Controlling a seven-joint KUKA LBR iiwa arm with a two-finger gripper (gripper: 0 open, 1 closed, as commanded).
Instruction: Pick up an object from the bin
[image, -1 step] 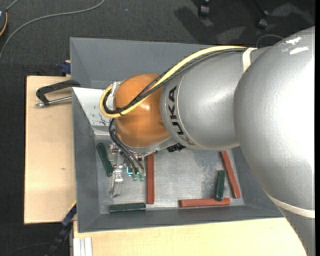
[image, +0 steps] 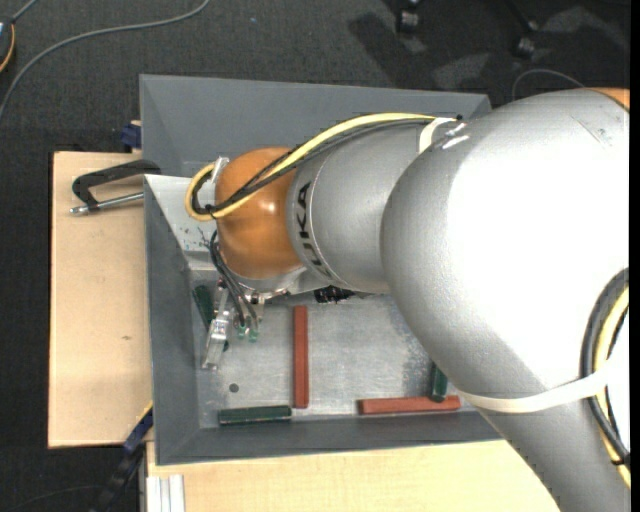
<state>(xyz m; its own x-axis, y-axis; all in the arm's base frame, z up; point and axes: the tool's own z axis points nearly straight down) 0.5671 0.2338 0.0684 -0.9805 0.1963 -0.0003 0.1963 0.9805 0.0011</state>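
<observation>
The pincer (image: 222, 335) is held low in the bin (image: 330, 100), likely because the green stick (image: 203, 302) just left of it is judged the nearest pick. Whether it is released or clenched cannot be told. 2 red sticks are seen to its right.

A red bar (image: 300, 356) lies mid-floor, a second red bar (image: 408, 405) and a dark green bar (image: 255, 414) crosswise below it.

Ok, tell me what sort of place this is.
Probably a robotics lab's bin-picking cell: a KUKA arm reaches into a grey metal bin holding loose red sticks and green sticks.
</observation>
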